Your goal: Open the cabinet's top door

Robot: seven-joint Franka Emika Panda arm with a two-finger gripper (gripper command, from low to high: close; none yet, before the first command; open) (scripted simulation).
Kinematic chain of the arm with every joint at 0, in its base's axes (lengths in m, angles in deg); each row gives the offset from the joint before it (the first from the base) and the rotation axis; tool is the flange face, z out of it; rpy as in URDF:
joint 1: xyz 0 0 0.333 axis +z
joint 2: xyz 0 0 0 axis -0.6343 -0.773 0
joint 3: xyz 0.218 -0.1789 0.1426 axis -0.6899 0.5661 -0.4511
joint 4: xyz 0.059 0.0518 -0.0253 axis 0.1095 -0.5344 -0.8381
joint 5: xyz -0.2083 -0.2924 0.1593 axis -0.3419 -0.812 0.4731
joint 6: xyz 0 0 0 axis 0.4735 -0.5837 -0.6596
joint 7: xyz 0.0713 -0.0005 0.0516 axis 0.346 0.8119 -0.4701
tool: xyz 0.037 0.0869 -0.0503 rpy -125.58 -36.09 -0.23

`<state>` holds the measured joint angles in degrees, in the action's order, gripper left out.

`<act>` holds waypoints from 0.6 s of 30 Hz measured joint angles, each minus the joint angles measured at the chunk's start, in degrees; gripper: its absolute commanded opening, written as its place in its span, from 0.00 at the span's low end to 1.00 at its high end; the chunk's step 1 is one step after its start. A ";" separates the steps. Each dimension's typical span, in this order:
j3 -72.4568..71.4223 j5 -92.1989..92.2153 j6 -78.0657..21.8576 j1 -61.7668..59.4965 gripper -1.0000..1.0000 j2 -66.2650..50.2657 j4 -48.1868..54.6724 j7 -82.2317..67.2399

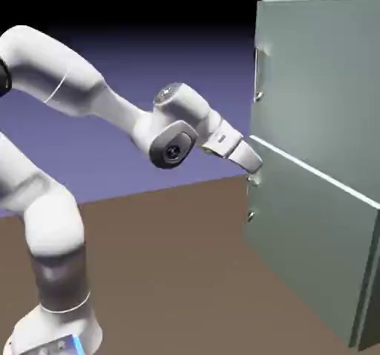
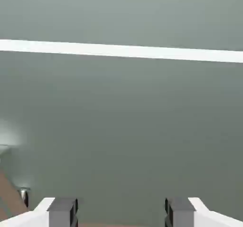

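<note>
Claw (image 1: pixel 254 169) apart and empty, near the cabinet's (image 1: pixel 326 145) front edge, below the top door (image 1: pixel 319 79).

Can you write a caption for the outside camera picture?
Open gripper nears the cabinet, below the top door handle.
</note>
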<state>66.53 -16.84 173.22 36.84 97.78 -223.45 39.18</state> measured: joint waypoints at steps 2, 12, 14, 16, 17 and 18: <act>-2.50 4.98 -0.37 -2.39 0.50 1.44 1.21 -2.60; -14.97 29.91 -2.20 -14.33 0.50 8.63 7.25 -15.61; -17.47 34.89 -2.57 -16.72 0.50 10.07 8.45 -18.21; -19.96 39.88 -2.94 -19.11 0.50 11.51 9.66 -20.81; -21.21 42.37 -3.12 -20.30 0.50 12.23 10.27 -22.11; -22.46 44.86 -3.30 -21.50 0.50 12.95 10.87 -23.42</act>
<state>44.08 28.02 169.92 15.34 110.73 -212.58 15.77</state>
